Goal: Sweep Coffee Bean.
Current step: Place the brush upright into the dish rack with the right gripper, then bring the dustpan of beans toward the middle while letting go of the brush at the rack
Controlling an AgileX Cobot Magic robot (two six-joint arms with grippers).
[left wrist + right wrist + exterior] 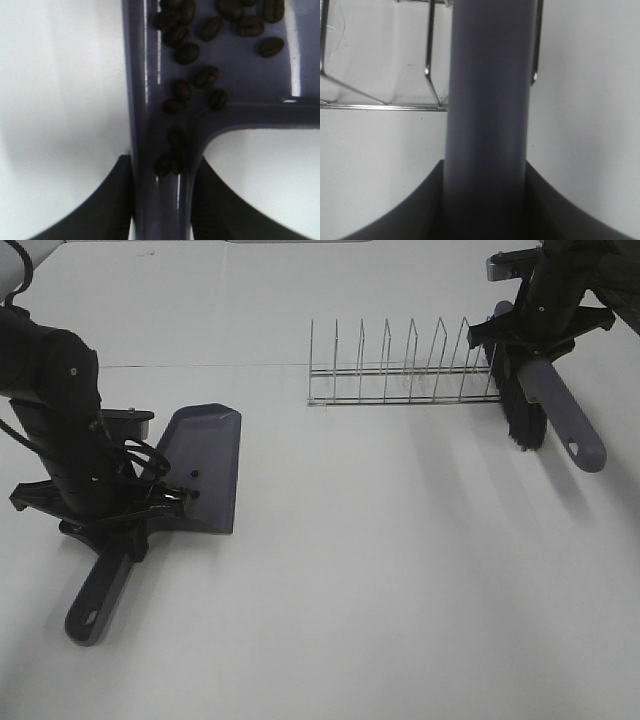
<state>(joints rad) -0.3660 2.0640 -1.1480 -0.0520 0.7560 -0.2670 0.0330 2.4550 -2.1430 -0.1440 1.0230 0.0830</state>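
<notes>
The grey dustpan (207,462) lies on the white table at the left, and my left gripper (137,523) is shut on its handle just behind the pan. In the left wrist view several dark coffee beans (206,76) lie inside the dustpan (240,60), some sliding into the handle's groove, with my left gripper (162,212) clamped on either side. From above, a few coffee beans (194,477) show as dark specks at the pan's rear. My right gripper (528,340) is shut on the grey-handled brush (560,415), held at the far right with black bristles (522,405) hanging down. The right wrist view shows the brush handle (487,100) between the black fingers (405,215).
A wire dish rack (400,372) stands at the back middle, right beside the brush's bristles; its rods (380,102) also appear in the right wrist view. White tabletop (400,570) spreads between the two arms and toward the front.
</notes>
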